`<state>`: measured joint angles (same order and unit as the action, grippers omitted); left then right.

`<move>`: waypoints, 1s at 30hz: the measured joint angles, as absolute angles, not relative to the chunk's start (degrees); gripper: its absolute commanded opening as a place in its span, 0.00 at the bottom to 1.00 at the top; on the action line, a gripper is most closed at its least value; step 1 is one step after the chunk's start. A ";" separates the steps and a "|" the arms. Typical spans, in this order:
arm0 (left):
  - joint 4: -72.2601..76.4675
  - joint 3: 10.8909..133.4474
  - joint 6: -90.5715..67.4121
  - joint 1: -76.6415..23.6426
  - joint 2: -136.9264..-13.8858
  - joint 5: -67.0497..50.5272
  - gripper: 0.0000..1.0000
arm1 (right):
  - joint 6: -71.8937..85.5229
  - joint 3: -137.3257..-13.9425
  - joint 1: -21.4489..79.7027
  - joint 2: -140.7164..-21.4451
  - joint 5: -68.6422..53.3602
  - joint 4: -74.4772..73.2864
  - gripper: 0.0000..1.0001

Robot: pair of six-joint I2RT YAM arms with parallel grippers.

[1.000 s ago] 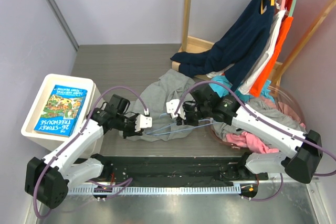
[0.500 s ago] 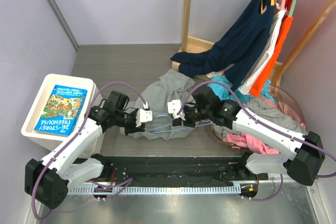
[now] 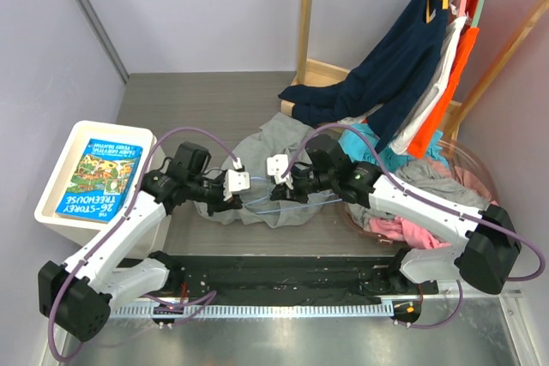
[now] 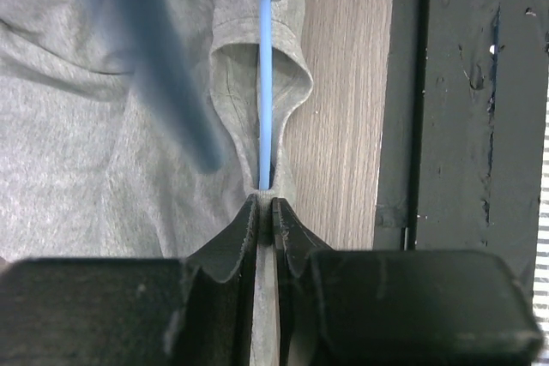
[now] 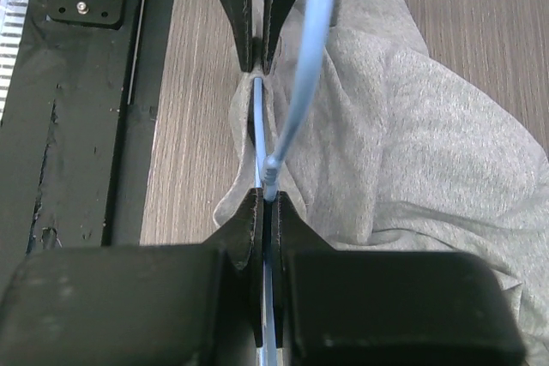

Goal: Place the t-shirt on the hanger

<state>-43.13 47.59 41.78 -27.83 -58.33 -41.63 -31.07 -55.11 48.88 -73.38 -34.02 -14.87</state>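
The light-grey t-shirt (image 3: 279, 139) lies crumpled on the wooden table between the two arms. My left gripper (image 3: 238, 183) is shut on a fold of the t-shirt (image 4: 86, 169), and its jaws (image 4: 264, 205) pinch the cloth where the pale-blue hanger (image 4: 265, 83) runs into it. My right gripper (image 3: 276, 171) faces it closely and is shut on the hanger (image 5: 302, 83), at the base of the curved hook (image 5: 266, 199). The hanger arm spans the short gap between the two grippers, just above the t-shirt (image 5: 429, 143).
A white box (image 3: 53, 203) with a book (image 3: 99, 177) stands at the left. A navy garment (image 3: 386, 66) and orange and white clothes hang on the wooden rack at the back right. A clear tub (image 3: 480, 173) of clothes sits at the right. A black mat (image 3: 283, 276) lines the near edge.
Both grippers have moved a little away from the bases, the right one also to the left, carrying the hanger and the shirt fold. The shirt's near edge has bunched up.
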 measured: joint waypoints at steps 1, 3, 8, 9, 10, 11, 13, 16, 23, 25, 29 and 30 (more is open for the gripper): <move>-43.07 47.68 41.67 -27.97 -58.33 -41.67 0.11 | -30.79 -54.92 48.88 -73.45 -34.04 -14.13 0.01; -42.89 47.68 41.10 -28.08 -58.33 -41.67 0.12 | -29.98 -54.30 48.88 -73.45 -34.28 -12.71 0.01; -42.52 47.68 40.42 -28.12 -58.33 -41.63 0.27 | -28.34 -52.97 48.88 -73.45 -34.85 -9.30 0.01; -42.57 47.68 40.42 -28.12 -58.26 -41.50 0.31 | -28.27 -52.80 48.88 -73.45 -34.89 -8.88 0.01; -42.68 47.68 40.42 -28.12 -58.11 -41.12 0.34 | -28.18 -52.49 48.88 -73.45 -34.96 -8.32 0.01; -43.05 47.68 40.58 -28.08 -57.78 -40.80 0.38 | -28.14 -52.23 48.88 -73.45 -35.11 -7.90 0.01; -44.07 47.68 41.12 -27.62 -56.75 -39.99 0.43 | -28.08 -51.72 48.90 -73.43 -35.33 -7.18 0.01; -46.78 47.59 43.92 -25.02 -54.11 -39.57 0.54 | -28.05 -50.85 48.88 -73.30 -35.68 -6.42 0.01; -52.16 44.93 52.47 -18.85 -53.08 -38.65 0.61 | -28.08 -49.84 48.90 -72.97 -36.10 -5.78 0.01; -52.82 43.55 54.50 -18.83 -53.74 -38.54 0.59 | -28.08 -49.69 48.88 -72.97 -36.14 -5.54 0.01; -53.15 42.65 56.55 -18.83 -56.07 -38.79 0.50 | -28.05 -49.56 48.88 -72.97 -36.16 -5.15 0.01; -53.12 42.65 56.66 -18.83 -56.31 -38.83 0.48 | -28.05 -49.54 48.90 -72.97 -36.16 -5.06 0.01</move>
<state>-53.12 42.65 56.66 -18.83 -56.31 -38.83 -28.05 -49.54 48.90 -72.97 -36.16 -5.06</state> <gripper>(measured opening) 0.571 0.043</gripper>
